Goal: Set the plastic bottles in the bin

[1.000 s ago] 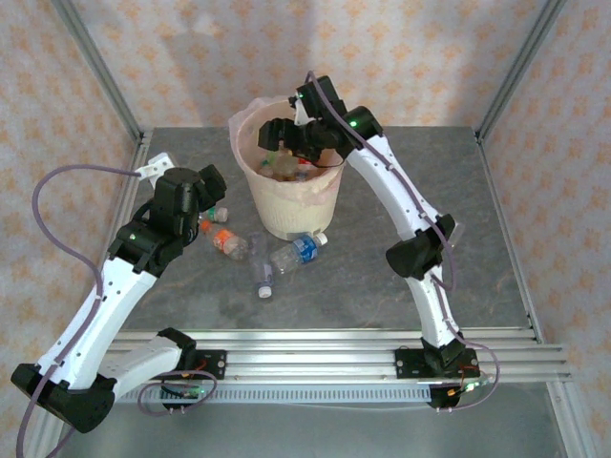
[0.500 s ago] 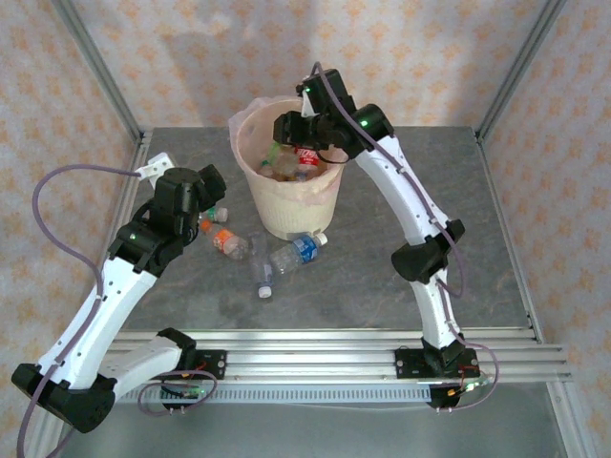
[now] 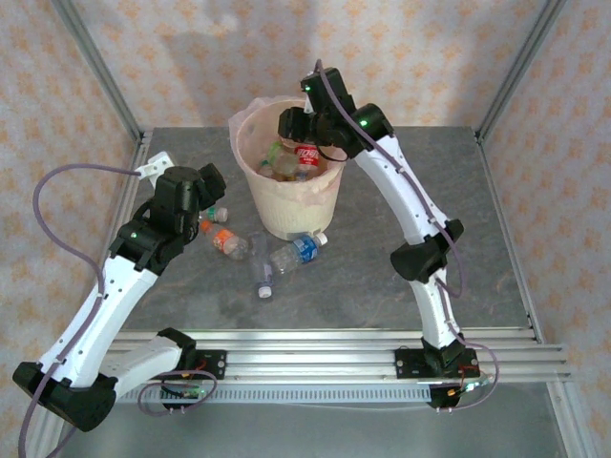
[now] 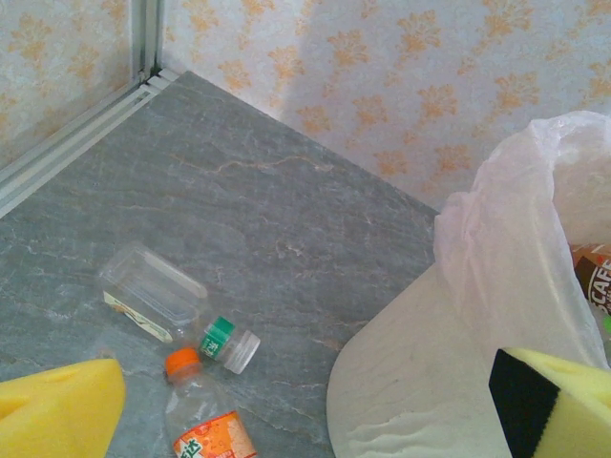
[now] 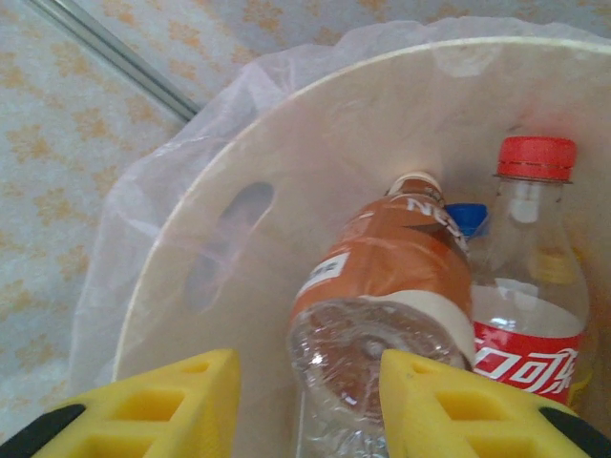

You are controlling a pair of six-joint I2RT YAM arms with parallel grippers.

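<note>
The bin (image 3: 286, 205) stands mid-table, cream with a pinkish bag over its rim, and several plastic bottles lie inside it. My right gripper (image 3: 291, 124) hovers over its open mouth. In the right wrist view the gripper (image 5: 310, 367) is narrowly open with nothing between the fingers; below it lie an orange-labelled bottle (image 5: 391, 267) and a red-capped cola bottle (image 5: 530, 286). On the table left and in front of the bin lie an orange-label bottle (image 3: 226, 240), a blue-label bottle (image 3: 301, 250) and a clear one (image 3: 263, 277). My left gripper (image 3: 210, 179) hangs wide open and empty above them.
In the left wrist view, the open left gripper (image 4: 310, 382) looks down on a clear green-labelled bottle (image 4: 158, 301) and an orange-capped bottle (image 4: 200, 410), with the bin wall (image 4: 410, 382) close on the right. Metal frame rails and patterned walls enclose the table.
My right gripper has drawn up and back from inside the bin to above its open mouth, and its jaws have narrowed. The left arm has not moved.
</note>
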